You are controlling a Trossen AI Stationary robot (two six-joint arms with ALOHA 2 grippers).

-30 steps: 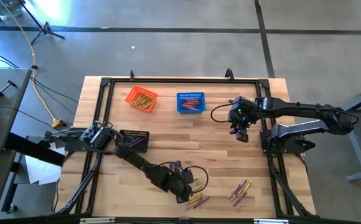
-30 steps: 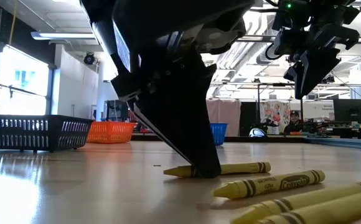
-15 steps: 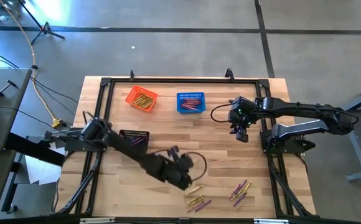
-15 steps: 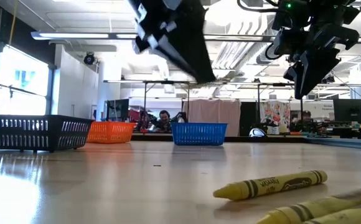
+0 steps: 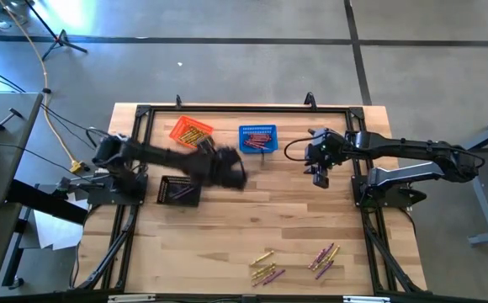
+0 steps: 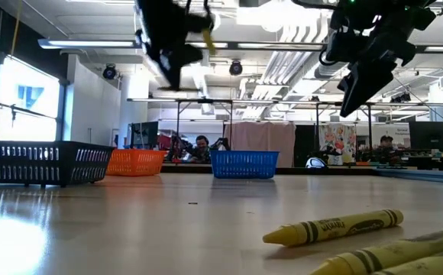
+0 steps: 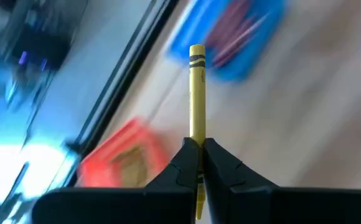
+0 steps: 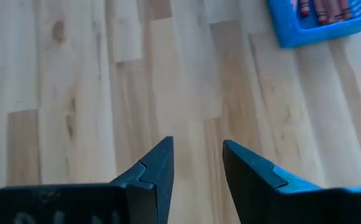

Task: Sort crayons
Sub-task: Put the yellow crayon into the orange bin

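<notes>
My left gripper (image 5: 234, 172) hangs blurred above the table's middle, near the blue basket (image 5: 258, 139) and the orange basket (image 5: 191, 132), shut on a yellow crayon (image 7: 197, 93). The orange basket holds yellow crayons, and the blue basket (image 8: 317, 18) holds red ones. Loose crayons (image 5: 265, 268) lie flat on the wood at the near edge, with a second small heap (image 5: 324, 258) to their right. My right gripper (image 8: 196, 163) stands open above the table at the far right, with nothing between its fingers. My left gripper pinches the yellow crayon's shaft (image 7: 197, 142) between its two fingertips, toward one end. The crayon lies along the fingers. Most of it sticks out past the tips, and a short stub (image 7: 197, 205) shows behind them. It is lifted clear of the table.
A black mesh basket (image 5: 181, 191) stands at the left, beside the left arm's base. A dark frame (image 5: 143, 114) runs around the tabletop. In the low view yellow crayons (image 6: 332, 227) lie close to the camera. Bare wood lies between the baskets and the loose crayons.
My left gripper has risen from the loose crayons at the near edge with the yellow crayon between its fingers. It has swung up and toward the far edge, to beside the baskets. The crayon is lifted clear of the table. My right gripper has tipped slightly.
</notes>
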